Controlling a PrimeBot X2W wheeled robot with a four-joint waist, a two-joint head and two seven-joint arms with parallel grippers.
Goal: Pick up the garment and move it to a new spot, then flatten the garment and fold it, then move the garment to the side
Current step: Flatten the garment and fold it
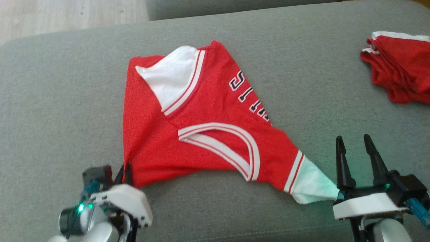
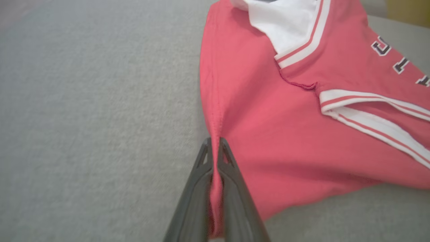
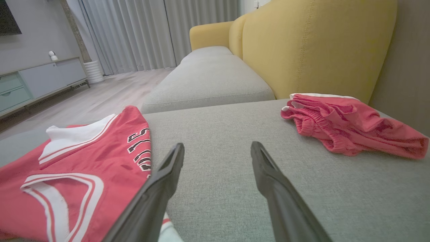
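Note:
The garment point(image 1: 201, 127) is a red jersey with white trim and dark lettering, lying rumpled on the grey sofa seat point(image 1: 50, 101). My left gripper point(image 1: 126, 168) is at its near left corner, and in the left wrist view the left gripper point(image 2: 215, 144) is shut on a pinched fold of the red garment point(image 2: 285, 134). My right gripper point(image 1: 354, 143) stands open just right of the jersey's white near corner, fingers apart with nothing between them. The right wrist view shows the right gripper point(image 3: 217, 151) over bare cushion, with the garment point(image 3: 84, 168) to its left.
A second red piece of clothing point(image 1: 399, 67) lies bunched at the seat's far right, also seen as the red clothing point(image 3: 349, 124) before a yellow backrest point(image 3: 319, 43). Another grey cushion point(image 3: 208, 77), wooden floor point(image 1: 67, 16) and a cabinet point(image 3: 33, 80) lie beyond.

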